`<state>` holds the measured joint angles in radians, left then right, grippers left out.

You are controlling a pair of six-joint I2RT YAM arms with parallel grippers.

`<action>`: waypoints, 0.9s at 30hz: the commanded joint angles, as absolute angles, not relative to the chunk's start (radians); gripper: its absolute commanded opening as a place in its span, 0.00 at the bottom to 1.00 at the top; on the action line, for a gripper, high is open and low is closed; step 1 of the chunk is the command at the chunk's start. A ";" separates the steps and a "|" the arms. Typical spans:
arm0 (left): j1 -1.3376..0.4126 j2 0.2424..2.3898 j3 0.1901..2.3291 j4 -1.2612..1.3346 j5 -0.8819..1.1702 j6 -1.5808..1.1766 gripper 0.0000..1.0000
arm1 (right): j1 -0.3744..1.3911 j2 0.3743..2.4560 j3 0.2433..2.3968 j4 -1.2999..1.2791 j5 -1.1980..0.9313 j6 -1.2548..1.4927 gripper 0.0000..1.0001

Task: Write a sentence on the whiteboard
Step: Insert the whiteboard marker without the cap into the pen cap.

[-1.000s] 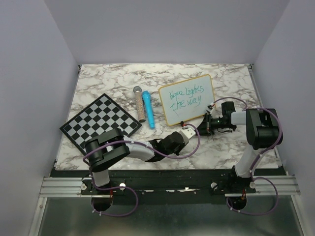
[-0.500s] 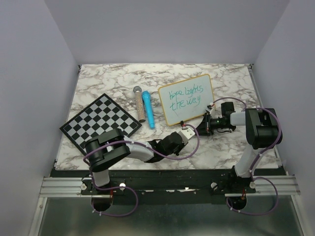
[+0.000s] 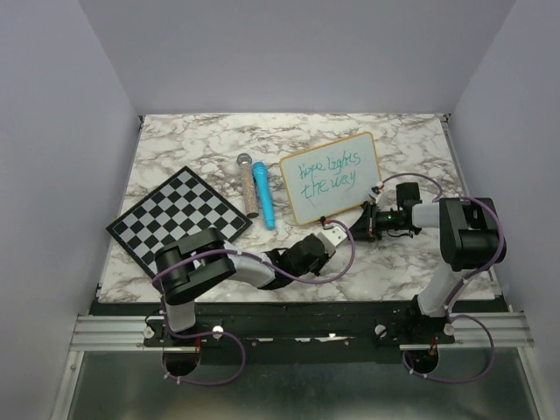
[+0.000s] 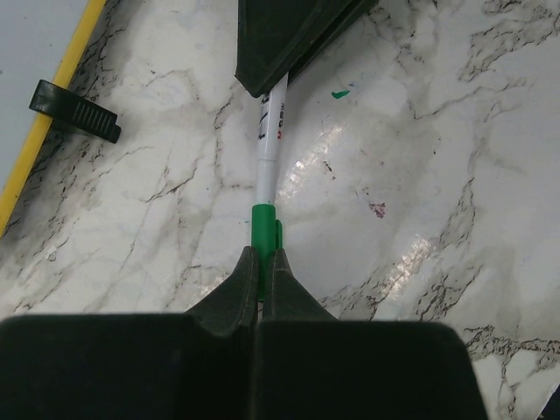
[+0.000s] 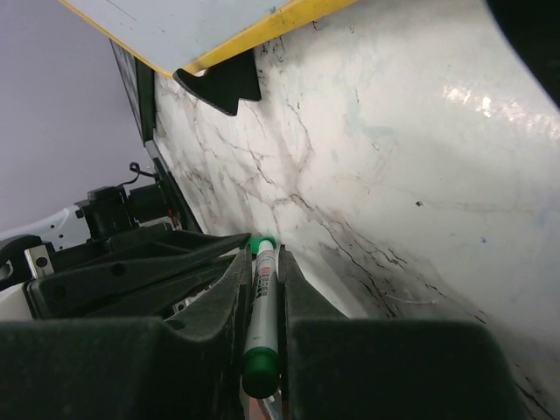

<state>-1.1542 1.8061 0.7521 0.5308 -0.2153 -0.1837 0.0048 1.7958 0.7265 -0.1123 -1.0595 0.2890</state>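
The whiteboard (image 3: 330, 178) stands tilted at the back right of the table, with the green sentence (image 3: 328, 173) "Hope lights the way" in two lines. Its yellow-looking frame (image 4: 42, 134) and a black foot (image 4: 74, 111) show in the left wrist view, and its edge (image 5: 262, 26) in the right wrist view. A white marker (image 4: 269, 144) lies between both grippers in front of the board. My left gripper (image 4: 262, 254) (image 3: 335, 234) is shut on its green cap (image 4: 262, 226). My right gripper (image 5: 262, 255) (image 3: 364, 223) is shut on the marker's white barrel (image 5: 262, 306).
A black-and-white chessboard (image 3: 179, 219) lies at the left. A blue pen-like object (image 3: 263, 194) and a beige tube with a grey cap (image 3: 248, 184) lie between it and the whiteboard. A small green mark (image 4: 341, 92) is on the marble table.
Almost nothing. The right arm's elbow has shifted slightly to the right. Both grippers stay shut on the marker in the same place.
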 commanded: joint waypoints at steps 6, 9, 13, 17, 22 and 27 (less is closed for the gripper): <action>-1.163 1.825 0.687 0.667 -0.187 -0.255 0.03 | 0.029 1.755 0.670 -0.074 -1.160 0.351 0.01; -1.161 1.818 0.672 0.707 -0.192 -0.261 0.03 | 0.028 1.756 0.663 -0.048 -1.190 0.374 0.01; -1.160 1.819 0.658 0.756 -0.193 -0.265 0.04 | 0.028 1.766 0.657 -0.017 -1.229 0.394 0.01; -1.157 1.821 0.653 0.785 -0.189 -0.259 0.04 | 0.029 1.764 0.655 -0.021 -1.221 0.387 0.01; -1.154 1.839 0.689 0.776 -0.167 -0.232 0.04 | 0.029 1.760 0.661 -0.048 -1.197 0.351 0.01; -1.143 1.864 0.762 0.746 -0.143 -0.195 0.05 | 0.031 1.746 0.663 -0.061 -1.177 0.334 0.01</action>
<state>-1.1465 1.8252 0.7021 0.7605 -0.2123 -0.2241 0.0208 1.7714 0.6674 -0.0360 -1.1278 0.3401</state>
